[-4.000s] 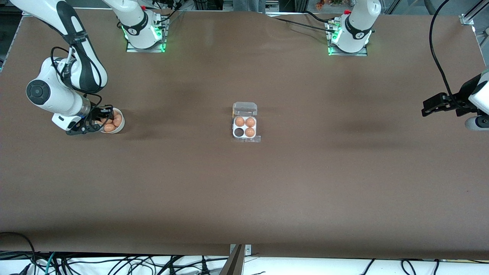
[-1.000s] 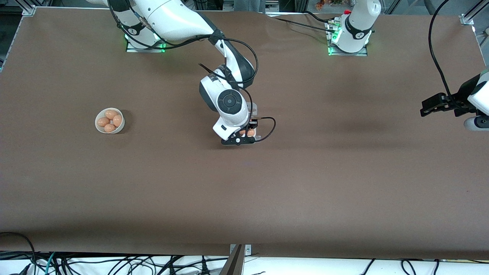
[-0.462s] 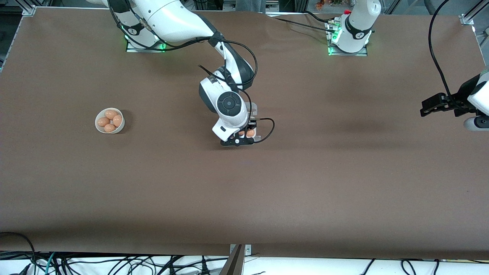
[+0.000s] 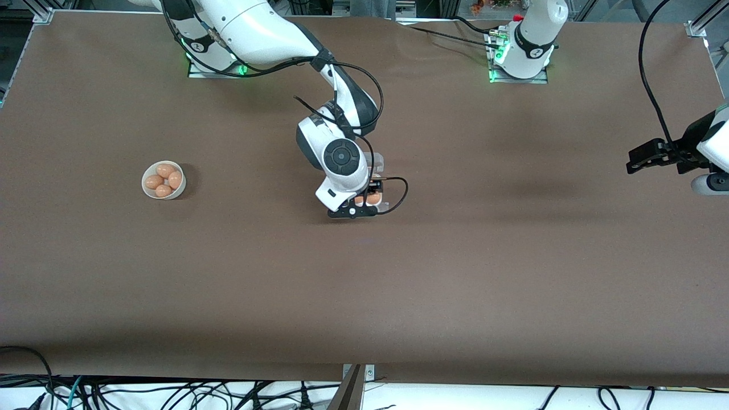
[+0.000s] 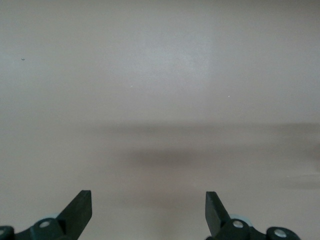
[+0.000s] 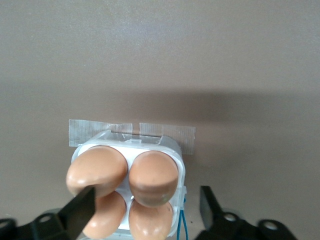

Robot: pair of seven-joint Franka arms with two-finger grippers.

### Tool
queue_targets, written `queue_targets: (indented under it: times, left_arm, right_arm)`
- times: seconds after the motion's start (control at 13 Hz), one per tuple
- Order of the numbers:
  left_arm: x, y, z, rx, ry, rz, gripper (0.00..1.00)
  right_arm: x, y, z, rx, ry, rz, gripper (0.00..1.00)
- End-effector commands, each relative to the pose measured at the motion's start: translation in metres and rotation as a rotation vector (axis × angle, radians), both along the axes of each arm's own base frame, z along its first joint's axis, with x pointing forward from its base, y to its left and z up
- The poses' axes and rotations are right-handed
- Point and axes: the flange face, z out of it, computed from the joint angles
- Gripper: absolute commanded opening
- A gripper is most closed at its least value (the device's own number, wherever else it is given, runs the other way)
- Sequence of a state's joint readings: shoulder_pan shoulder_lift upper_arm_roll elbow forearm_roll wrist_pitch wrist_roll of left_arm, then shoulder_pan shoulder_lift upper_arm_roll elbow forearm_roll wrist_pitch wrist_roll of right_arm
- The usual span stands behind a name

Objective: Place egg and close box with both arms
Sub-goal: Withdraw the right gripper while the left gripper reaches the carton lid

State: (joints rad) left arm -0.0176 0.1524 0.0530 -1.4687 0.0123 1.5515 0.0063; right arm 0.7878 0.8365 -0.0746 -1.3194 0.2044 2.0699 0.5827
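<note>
**Right gripper spread over the filled egg carton; left arm waits at the table's end**

The right arm reaches from its base down to mid-table, wrist bent steeply, and the right gripper [image 6: 142, 210] hangs over the box [image 6: 177, 150] with its fingers spread wide, gripping nothing. In the right wrist view 4 eggs fill the white tray; the egg [image 6: 97, 170] in the cell beside one fingertip lies tilted, and clear tape strips fix the box to the table [image 4: 455, 256]. The left gripper [image 5: 148, 210] hovers over bare brown surface at the left arm's end, fingers apart. A white bowl [image 4: 181, 191] holding 4 more eggs stands toward the right arm's end. Cables trail along the table's near edge.
</note>
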Motion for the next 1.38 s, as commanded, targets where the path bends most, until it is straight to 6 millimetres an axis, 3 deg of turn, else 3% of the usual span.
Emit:
queue_targets:
  times: [0.0, 0.15, 0.38, 0.54, 0.69, 0.85, 1.08, 1.31]
  left_arm:
    - [-0.002, -0.004, 0.006, -0.020, -0.004, -0.007, 1.00]
    - [-0.002, -0.018, 0.006, -0.046, -0.005, -0.025, 1.00]
    - [-0.002, -0.029, 0.000, -0.105, 0.007, -0.027, 1.00]
    - [-0.002, -0.049, 0.000, -0.110, 0.010, -0.034, 1.00]
    - [-0.001, -0.085, -0.012, -0.128, 0.046, -0.031, 0.94]
    - [-0.006, -0.119, -0.021, -0.187, 0.102, -0.007, 0.71]
    - [-0.019, -0.173, -0.040, -0.258, 0.243, 0.054, 0.28]
    - [-0.029, -0.240, -0.063, -0.246, 0.315, 0.055, 0.04]
  right_arm:
    - [0.002, 0.006, 0.001, 0.021, -0.001, 0.011, 1.00]
    - [0.012, -0.001, 0.015, 0.028, -0.026, 0.002, 1.00]
    - [0.050, -0.042, 0.044, 0.057, -0.064, 0.020, 1.00]
    - [0.067, -0.068, 0.074, 0.048, -0.089, -0.014, 1.00]
    - [0.083, -0.101, 0.089, 0.004, -0.089, -0.040, 1.00]
    - [0.093, -0.125, 0.112, -0.008, -0.092, -0.074, 1.00]
    - [0.109, -0.178, 0.143, -0.030, -0.062, -0.092, 1.00]
    - [0.132, -0.249, 0.168, -0.001, -0.062, 0.043, 1.00]
